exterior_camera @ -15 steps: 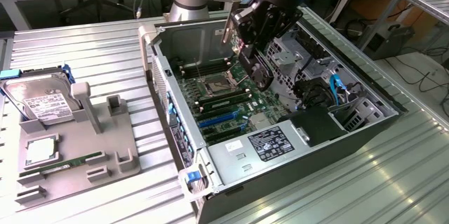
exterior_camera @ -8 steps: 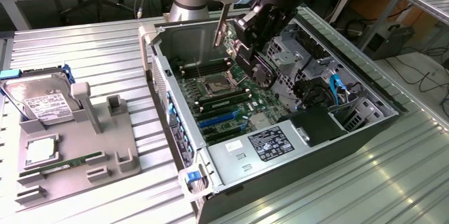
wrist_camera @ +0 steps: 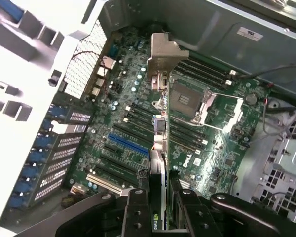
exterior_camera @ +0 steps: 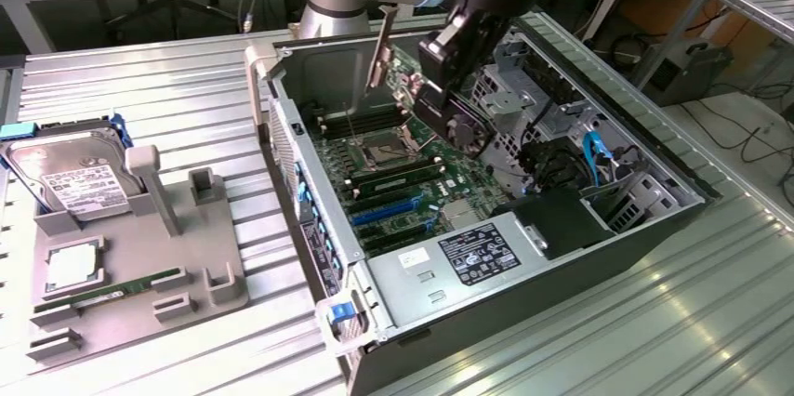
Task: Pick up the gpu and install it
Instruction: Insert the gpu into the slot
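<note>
The gripper pinched the gpu, its jaws pressed against the card's two faces. It held the card on edge above the motherboard in the open case, with the silver bracket at the end away from the jaws.

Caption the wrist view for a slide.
The tool holds the gpu edge-on above the motherboard inside the open computer case.

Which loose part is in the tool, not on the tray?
The gpu, held edge-on in the tool over the motherboard. Hard drive, CPU and RAM stick sit in the grey tray.
</note>
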{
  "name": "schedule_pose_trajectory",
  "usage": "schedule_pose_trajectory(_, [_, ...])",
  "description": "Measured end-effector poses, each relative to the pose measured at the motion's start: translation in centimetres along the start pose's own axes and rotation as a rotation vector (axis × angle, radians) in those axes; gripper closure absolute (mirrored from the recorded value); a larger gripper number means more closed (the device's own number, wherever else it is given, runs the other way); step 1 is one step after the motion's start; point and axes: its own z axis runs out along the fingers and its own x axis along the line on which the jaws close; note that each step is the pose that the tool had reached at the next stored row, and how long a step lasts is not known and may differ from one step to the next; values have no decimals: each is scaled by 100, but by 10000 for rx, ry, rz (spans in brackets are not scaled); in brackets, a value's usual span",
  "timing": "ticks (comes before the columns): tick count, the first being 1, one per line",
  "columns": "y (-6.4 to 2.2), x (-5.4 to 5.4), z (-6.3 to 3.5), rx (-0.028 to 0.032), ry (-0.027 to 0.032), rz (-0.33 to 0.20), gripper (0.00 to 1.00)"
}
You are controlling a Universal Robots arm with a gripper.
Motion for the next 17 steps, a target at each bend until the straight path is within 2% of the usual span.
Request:
schedule_pose_trajectory(6, [-1,0,13,7,136,-1230,74])
schedule_pose_trajectory(10, [-3,0,26,15,250,-2276,74])
schedule_pose_trajectory(11, [-4,0,37,21,330,-3019,74])
schedule_pose_trajectory(17, [-6,0,54,31,460,-4230,74])
